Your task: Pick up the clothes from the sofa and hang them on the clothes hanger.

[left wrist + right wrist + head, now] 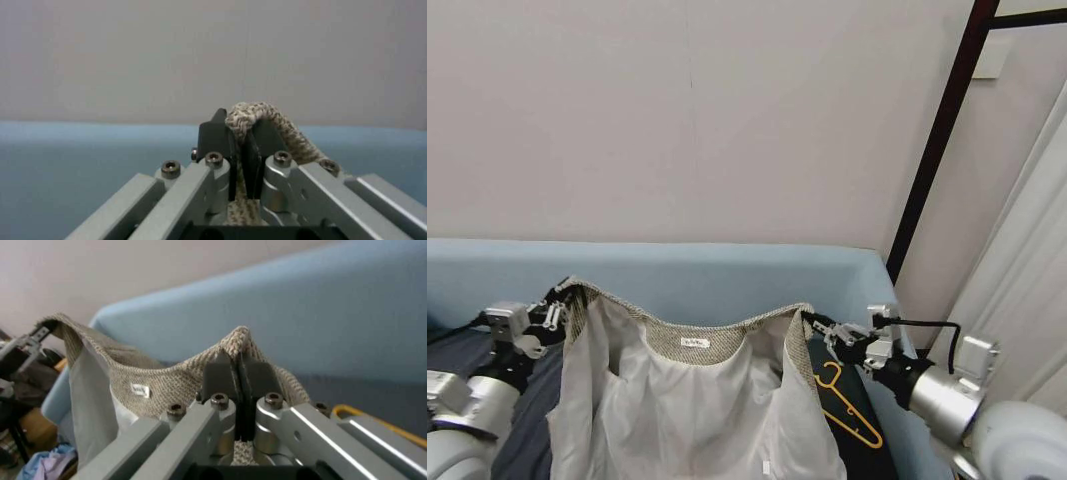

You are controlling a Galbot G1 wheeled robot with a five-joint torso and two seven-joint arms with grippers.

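A grey tweed garment (697, 400) with a pale lining hangs spread between my two grippers in front of the blue sofa (727, 275). My left gripper (562, 300) is shut on its left shoulder corner; the tweed edge (267, 122) shows pinched between the black pads (217, 140). My right gripper (815, 325) is shut on the right shoulder corner, where the tweed (180, 377) rises between the pads (219, 375). A yellow clothes hanger (845, 400) lies on a dark surface just below the right gripper.
A dark rack pole (937, 140) slants up at the right beside a white curtain (1027, 260). The plain wall (677, 110) stands behind the sofa back. Dark fabric (532, 400) lies on the seat at the left.
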